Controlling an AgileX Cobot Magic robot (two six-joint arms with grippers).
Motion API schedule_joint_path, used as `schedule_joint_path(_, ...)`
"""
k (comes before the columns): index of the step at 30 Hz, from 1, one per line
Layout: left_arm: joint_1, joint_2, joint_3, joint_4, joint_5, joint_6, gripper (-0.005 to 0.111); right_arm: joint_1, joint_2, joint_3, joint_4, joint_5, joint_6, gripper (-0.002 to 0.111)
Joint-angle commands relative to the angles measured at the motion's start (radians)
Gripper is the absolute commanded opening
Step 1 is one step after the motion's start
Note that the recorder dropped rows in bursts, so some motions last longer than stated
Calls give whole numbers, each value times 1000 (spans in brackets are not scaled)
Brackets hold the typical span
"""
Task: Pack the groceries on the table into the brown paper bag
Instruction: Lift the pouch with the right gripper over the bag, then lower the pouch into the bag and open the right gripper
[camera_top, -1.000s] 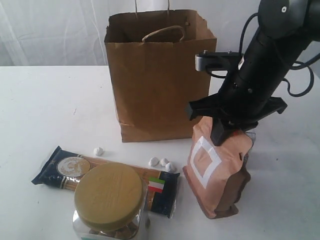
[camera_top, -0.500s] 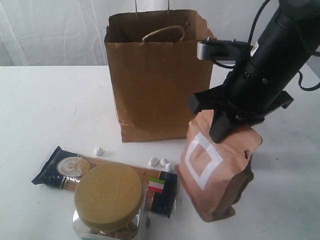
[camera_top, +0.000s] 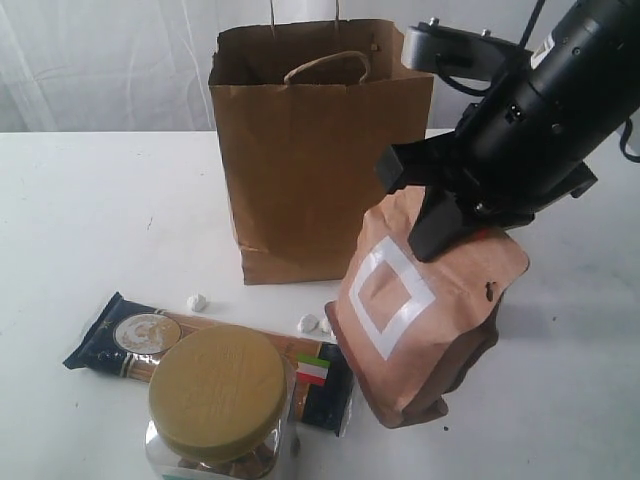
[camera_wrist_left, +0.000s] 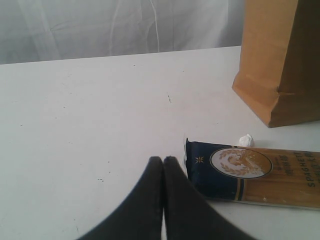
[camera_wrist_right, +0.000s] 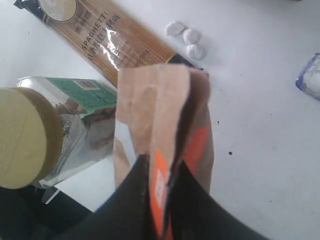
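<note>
Table (camera_top: 100, 220): white top carrying three groceries in sight. By my reading none of them is packed yet, so most of the job lies ahead.
Bag (camera_top: 310, 160): upright and open-mouthed at 12 o'clock on the table. Its inside is hidden, so whatever may already be in it cannot be told.
Pouch (camera_top: 420, 320): the item in hand, hanging tilted at 4 o'clock from the bag, just beside the bag's side and outside it. Its top is below the bag's rim; whether its base rests on the table cannot be told.
Right gripper (camera_wrist_right: 161, 167): fingers pinching the pouch's folded top edge.
Jar (camera_top: 220, 400): waiting at 6 o'clock from the bag, tan lid up, close against the packet.
Packet (camera_top: 130, 345): spaghetti, flat at 7 o'clock from the bag, untouched.
Left gripper (camera_wrist_left: 163, 163): fingers pressed together on nothing, well above the table near the packet's dark end.
Bits (camera_top: 308, 323): white pebbles between bag and packet, not cargo.
</note>
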Motion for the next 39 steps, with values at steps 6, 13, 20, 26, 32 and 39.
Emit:
schedule_joint_path(6,-5,-4,3,-10,-1,0,0,-1,-47,-11,359,0,-75,0)
schedule_joint_path(13,-5,-4,3,-10,-1,0,0,-1,-71,-46,535,0,-147,0)
schedule_joint_path(20,-5,-4,3,-10,-1,0,0,-1,-66,-188,571,0,-159,0)
schedule_joint_path(26,-5,-4,3,-10,-1,0,0,-1,-21,-301,815,0,-321,0)
schedule_joint_path(32,-5,-4,3,-10,-1,0,0,-1,94,-399,1009,-53,-552,0)
schedule_joint_path(39,-5,-4,3,-10,-1,0,0,-1,207,-436,971,-665,-762,0)
